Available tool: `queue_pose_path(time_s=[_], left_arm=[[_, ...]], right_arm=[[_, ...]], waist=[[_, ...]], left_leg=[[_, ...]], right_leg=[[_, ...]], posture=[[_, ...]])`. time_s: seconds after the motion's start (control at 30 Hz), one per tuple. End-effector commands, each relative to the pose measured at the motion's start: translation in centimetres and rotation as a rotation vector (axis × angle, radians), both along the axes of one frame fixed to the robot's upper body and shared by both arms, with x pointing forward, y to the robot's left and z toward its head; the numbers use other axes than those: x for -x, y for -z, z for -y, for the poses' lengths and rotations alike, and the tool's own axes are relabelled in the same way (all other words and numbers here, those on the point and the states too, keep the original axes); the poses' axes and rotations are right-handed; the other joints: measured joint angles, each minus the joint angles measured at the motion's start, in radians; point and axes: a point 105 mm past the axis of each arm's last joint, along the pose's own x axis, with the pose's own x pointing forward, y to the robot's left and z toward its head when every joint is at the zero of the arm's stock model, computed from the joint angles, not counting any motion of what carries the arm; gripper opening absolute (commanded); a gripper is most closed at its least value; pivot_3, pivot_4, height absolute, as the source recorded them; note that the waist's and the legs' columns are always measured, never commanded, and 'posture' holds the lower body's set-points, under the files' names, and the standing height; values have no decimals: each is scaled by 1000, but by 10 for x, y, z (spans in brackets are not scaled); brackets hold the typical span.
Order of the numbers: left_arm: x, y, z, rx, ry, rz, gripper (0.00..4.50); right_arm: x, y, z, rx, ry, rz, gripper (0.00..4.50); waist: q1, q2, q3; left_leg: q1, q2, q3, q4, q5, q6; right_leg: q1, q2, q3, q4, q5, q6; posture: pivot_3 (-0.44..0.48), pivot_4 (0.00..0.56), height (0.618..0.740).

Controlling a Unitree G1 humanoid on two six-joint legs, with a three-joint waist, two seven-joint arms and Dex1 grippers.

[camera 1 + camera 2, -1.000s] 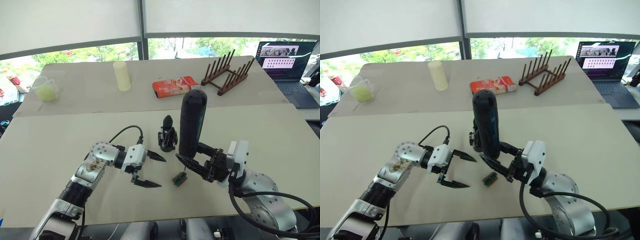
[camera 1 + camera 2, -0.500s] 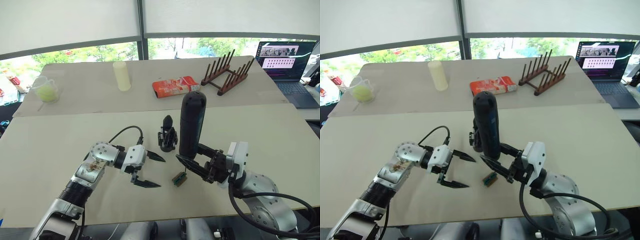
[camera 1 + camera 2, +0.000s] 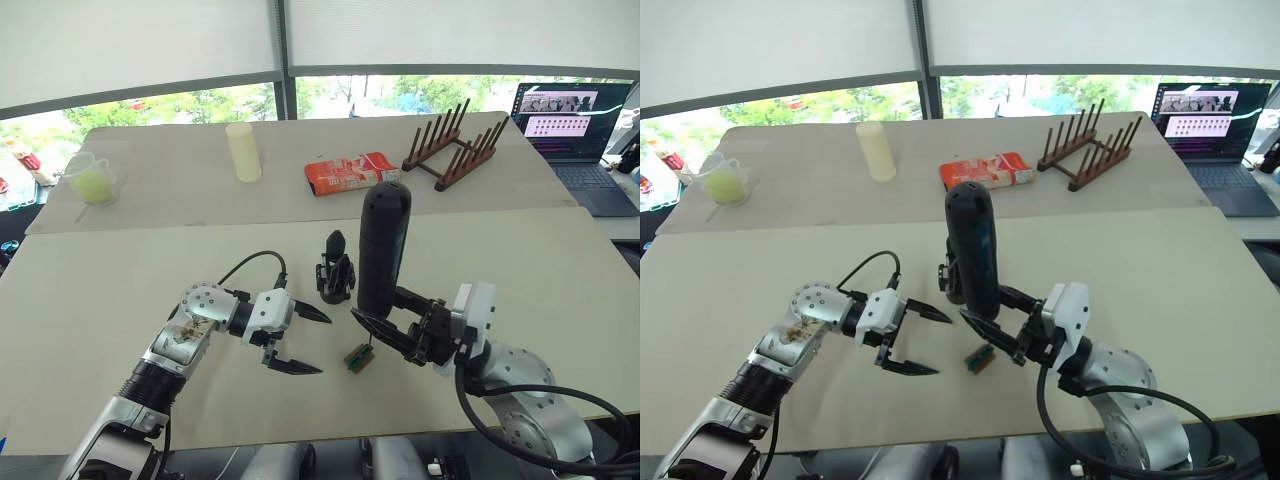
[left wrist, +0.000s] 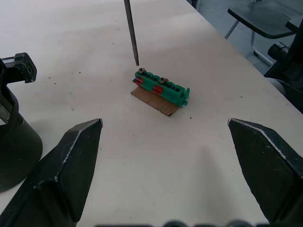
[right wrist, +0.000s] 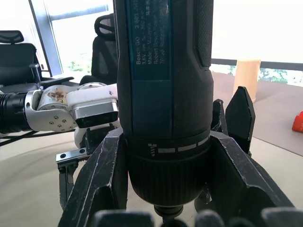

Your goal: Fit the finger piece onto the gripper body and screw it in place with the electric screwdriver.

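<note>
Almost nothing has moved since a moment ago: the long dark navy pen-shaped electric screwdriver (image 3: 384, 247) has tipped just a tiny bit, and both arms sit where they were.

The right tool (image 3: 388, 325) is closed around the lower part of the electric screwdriver and holds it standing up, fat end on top. Its thin metal bit (image 4: 131, 30) points down, and the tip hangs just above one end of a small green block with a row of screws on a brown card base (image 4: 161, 90). I cannot tell if the tip touches a screw.

The left tool (image 3: 303, 341) is wide open, with its two black fingers spread far apart, and it holds nothing. It hangs just over the pale bench (image 3: 100, 300), near the green block.

The small black chunky gripper body with a pointed finger sticking up (image 3: 335, 269) stands on the bench just behind the electric screwdriver, between the two tools. Nothing touches it. I cannot pick out a loose finger piece.

I count one screwdriver, one gripper body and one green block. On the far bench there is one pale yellow cylinder (image 3: 243, 151), one red packet (image 3: 350, 173), one brown wooden peg rack (image 3: 455, 148) and one clear jug with something yellow-green inside (image 3: 92, 180). One open laptop (image 3: 578, 120) sits at the far right.
</note>
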Motion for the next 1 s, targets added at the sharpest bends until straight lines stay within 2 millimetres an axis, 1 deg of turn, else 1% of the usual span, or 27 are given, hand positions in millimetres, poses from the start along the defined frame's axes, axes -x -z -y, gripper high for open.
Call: queue_pose_path(time_s=[0.03, 0.7, 1.0], left_arm=[[-1, -7, 3, 15, 19, 33, 4500], [-1, -10, 4, 16, 20, 35, 4500], [0, -11, 4, 16, 21, 36, 4500]], right_arm=[[6, -15, -5, -18, -26, 74, 1906], [7, -9, -3, -10, -19, 68, 1906], [7, -10, -2, -8, -20, 76, 1906]], waist=[[0, 0, 0], [0, 0, 0], [0, 0, 0]], left_leg=[[0, 0, 0, 0, 0, 0], [0, 0, 0, 0, 0, 0], [0, 0, 0, 0, 0, 0]], right_leg=[[0, 0, 0, 0, 0, 0], [0, 0, 0, 0, 0, 0], [0, 0, 0, 0, 0, 0]], posture=[[0, 150, 740], [0, 150, 740], [0, 150, 740]])
